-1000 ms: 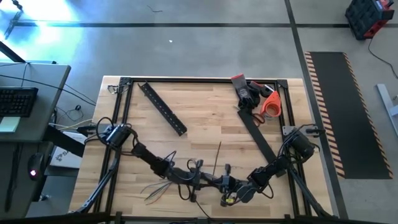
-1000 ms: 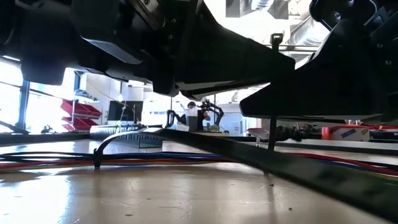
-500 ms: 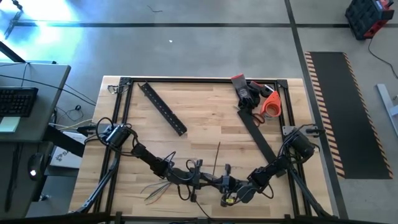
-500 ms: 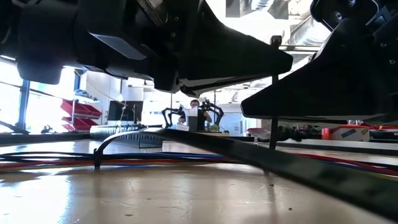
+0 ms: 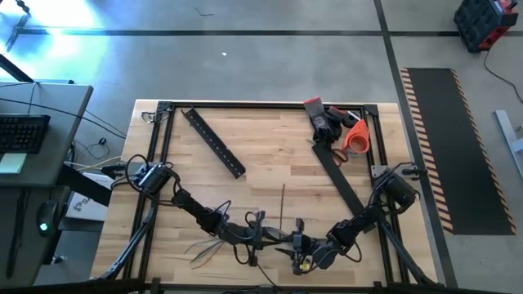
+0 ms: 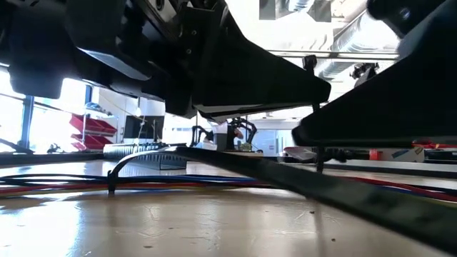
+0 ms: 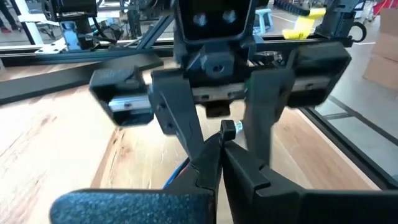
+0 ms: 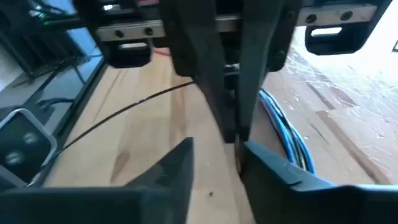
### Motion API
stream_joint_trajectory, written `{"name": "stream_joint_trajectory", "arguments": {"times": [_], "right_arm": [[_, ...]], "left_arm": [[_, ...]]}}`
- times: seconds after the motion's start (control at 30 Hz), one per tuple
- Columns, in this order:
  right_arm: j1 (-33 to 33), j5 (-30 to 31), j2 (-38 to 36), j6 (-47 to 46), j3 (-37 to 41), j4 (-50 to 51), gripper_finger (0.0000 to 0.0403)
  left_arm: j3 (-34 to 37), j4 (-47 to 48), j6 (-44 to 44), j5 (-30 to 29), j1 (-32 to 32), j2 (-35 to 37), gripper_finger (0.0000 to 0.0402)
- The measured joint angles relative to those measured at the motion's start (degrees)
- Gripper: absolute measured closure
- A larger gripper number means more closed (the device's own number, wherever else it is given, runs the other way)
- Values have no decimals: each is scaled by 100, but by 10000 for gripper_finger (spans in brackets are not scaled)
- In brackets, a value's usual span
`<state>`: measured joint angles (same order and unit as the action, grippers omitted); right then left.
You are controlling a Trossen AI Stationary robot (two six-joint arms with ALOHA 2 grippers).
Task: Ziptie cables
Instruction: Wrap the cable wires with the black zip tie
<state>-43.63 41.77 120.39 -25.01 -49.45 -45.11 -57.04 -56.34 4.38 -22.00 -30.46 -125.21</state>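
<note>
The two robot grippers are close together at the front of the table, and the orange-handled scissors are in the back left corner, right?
Not quite. The high view shows the orange-handled scissors in the back right corner, not the left. The rest holds: the left gripper and the right gripper meet near the table's front edge.

thin cables (image 5: 214, 245), splayed, table's near edge
</note>
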Motion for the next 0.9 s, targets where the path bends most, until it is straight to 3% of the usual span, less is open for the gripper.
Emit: {"name": "stream_joint_trajectory", "arguments": {"times": [0.23, 0.4, 0.63, 0.73, 0.9], "right_arm": [[-179, -22, -601, -218, 0, 966, 228], [-269, 94, -1235, -715, 0, 2243, 234], [214, 715, -2113, -2505, 185, 4780, 260], [638, 597, -2238, -3053, 775, 4671, 264], [1350, 42, -2108, -3157, 1930, 2460, 252]], "left_arm": [[-1, -16, 0, -12, 0, 0, 401], [-2, 13, 4, -13, 0, 2, 401], [-2, 26, 13, -9, 0, 2, 401], [-2, 71, 55, -7, 0, 2, 401], [-2, 103, 57, 0, -2, 2, 401]]}}
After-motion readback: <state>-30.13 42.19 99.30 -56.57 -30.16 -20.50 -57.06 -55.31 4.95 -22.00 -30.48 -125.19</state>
